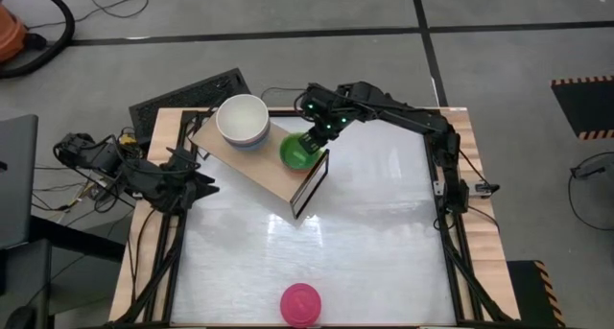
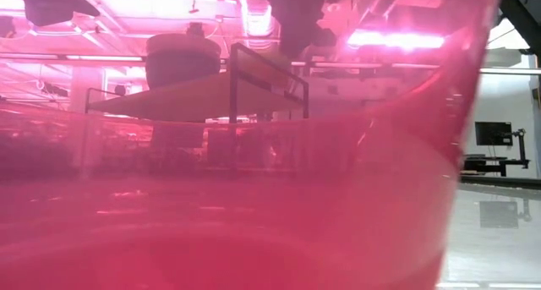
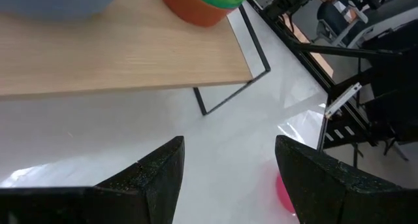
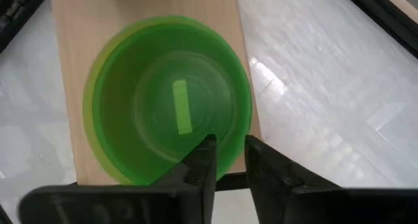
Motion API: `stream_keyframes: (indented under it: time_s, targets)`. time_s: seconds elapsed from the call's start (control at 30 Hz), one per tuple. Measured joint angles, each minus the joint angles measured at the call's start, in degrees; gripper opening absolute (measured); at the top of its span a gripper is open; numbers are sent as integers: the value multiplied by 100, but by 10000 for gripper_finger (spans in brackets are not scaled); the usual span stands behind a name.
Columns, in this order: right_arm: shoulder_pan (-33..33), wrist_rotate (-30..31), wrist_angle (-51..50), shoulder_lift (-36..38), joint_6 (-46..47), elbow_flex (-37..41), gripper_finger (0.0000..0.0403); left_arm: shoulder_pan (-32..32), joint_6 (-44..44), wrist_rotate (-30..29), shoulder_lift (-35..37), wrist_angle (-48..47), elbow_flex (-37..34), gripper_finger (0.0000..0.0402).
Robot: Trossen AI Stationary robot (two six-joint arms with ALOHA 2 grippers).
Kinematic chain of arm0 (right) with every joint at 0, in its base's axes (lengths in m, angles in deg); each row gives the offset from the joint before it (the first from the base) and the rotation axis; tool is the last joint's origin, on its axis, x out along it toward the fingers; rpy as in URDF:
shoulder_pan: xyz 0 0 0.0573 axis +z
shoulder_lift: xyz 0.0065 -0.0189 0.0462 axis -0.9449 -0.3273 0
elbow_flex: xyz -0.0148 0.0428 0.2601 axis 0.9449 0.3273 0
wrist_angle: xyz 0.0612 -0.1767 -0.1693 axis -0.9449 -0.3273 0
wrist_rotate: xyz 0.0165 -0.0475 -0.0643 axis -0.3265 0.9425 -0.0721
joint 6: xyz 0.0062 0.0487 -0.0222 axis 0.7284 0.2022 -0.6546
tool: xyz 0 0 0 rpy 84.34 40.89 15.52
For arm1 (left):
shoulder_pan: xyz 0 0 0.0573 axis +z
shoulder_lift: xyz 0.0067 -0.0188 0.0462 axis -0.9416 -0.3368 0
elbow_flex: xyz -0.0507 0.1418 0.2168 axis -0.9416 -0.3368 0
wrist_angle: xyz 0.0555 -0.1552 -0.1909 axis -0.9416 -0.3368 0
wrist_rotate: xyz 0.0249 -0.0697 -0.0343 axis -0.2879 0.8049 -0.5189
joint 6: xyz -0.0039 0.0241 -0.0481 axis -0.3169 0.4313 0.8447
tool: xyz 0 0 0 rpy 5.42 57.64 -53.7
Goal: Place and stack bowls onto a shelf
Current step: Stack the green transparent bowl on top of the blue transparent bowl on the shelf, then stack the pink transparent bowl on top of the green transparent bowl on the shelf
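Note:
The light-wood shelf stands at the table's far left-centre. On it sit a white bowl nested in a blue-grey bowl, and a lime-green bowl nested in an orange bowl. My right gripper is over the green bowl, opening. My left gripper is open and empty beside the shelf's left end; it also shows in its wrist view. A magenta bowl rests base down near the front edge. My right gripper is just above the green bowl and isn't holding it. The fingers come from above, pointing down. The bowl sits upright, nested in the bowl under it on the shelf.
A black keyboard-like slab lies behind the shelf's far left corner. The magenta bowl stands right before the low camera and fills most of its view. The white tabletop lies between the shelf and the front edge.

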Motion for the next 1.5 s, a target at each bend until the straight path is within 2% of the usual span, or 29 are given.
stream_keyframes:
  time_s: [0.13,0.27,0.33,0.57,0.8,0.93,1.07,1.17,1.33,1.5]
  targets:
    - [-32,1,-23,2,100,-134,130,-2,0,28,0,0,0,226]
    - [76,-186,-322,16,170,-708,138,-2,0,96,2,0,0,226]
    - [293,-382,-305,271,387,-559,137,-2,-4,174,2,2,0,226]
    - [1941,-390,-1178,413,1015,-466,135,0,-133,175,2,2,0,226]
    - [3777,728,-889,-200,2158,-468,139,-2,-239,290,0,2,0,226]
    - [4358,866,-626,-762,2747,-468,163,-1,-364,401,1,2,0,226]
    - [4658,850,-270,-1398,2997,-468,203,-2,-555,450,0,2,0,226]
    - [4710,562,-122,-1906,3181,-468,224,-1,-671,458,1,0,0,226]
    - [4661,-148,372,-2540,3427,-466,232,0,-838,515,0,-6,0,226]
    - [4583,-216,883,-2640,3536,-472,230,0,-904,610,0,-11,0,226]
